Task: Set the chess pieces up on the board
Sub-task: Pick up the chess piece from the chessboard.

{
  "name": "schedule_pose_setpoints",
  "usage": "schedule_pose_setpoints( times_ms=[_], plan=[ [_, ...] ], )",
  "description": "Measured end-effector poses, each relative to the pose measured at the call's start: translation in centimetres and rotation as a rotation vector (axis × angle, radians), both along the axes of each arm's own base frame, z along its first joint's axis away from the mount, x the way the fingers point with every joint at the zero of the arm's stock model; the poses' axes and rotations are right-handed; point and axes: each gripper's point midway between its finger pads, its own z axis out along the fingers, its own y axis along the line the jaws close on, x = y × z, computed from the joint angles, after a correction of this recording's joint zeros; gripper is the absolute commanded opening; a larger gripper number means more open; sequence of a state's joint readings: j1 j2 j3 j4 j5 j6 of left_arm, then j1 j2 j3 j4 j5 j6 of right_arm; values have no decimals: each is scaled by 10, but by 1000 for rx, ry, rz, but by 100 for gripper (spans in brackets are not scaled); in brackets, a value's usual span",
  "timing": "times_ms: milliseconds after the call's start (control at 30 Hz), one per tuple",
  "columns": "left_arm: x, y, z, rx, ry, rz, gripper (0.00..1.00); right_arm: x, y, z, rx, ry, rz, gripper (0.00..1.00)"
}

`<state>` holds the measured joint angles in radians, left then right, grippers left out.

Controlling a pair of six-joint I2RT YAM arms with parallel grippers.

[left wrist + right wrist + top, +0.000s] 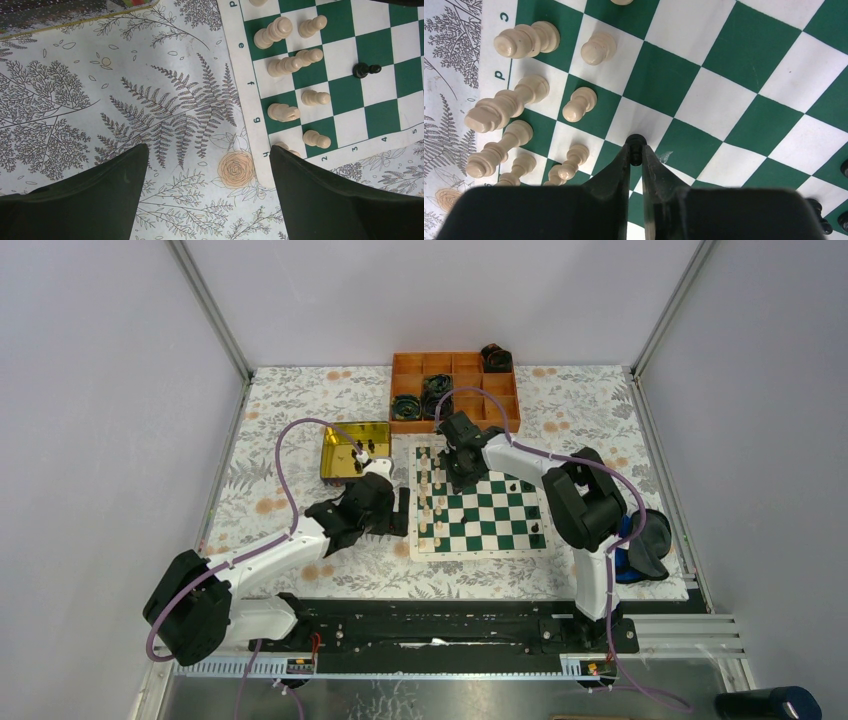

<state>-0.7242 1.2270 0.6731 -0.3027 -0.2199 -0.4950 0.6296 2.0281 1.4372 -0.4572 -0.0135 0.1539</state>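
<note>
One black chess piece (pixel 636 139), barely pinched by the right end effector (pixel 636 151) (left end effector (pixel 207 150) gapes empty), may slip and topple nearby cream pawns (pixel 579 104).

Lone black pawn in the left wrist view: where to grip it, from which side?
Grip the black pawn at its narrow neck under the head, coming down from above: it seems to stand upright, with bare squares beside it leaving room.

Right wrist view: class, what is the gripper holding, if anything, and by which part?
The right gripper pinches a small black chess piece by its rounded top, over the green-and-white chessboard mat; its lower part is hidden.
</note>
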Motion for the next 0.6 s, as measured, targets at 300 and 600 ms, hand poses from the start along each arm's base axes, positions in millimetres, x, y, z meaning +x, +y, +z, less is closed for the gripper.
schedule_pose_setpoints(
  times_ms=[300,600],
  plan=[
    [-1,-1,0,0,0,-3,99,-6,-5,8,0,-6,-1,11],
    [-1,-1,0,0,0,-5,99,-13,-21,57,7,-92,-48,11]
  ],
)
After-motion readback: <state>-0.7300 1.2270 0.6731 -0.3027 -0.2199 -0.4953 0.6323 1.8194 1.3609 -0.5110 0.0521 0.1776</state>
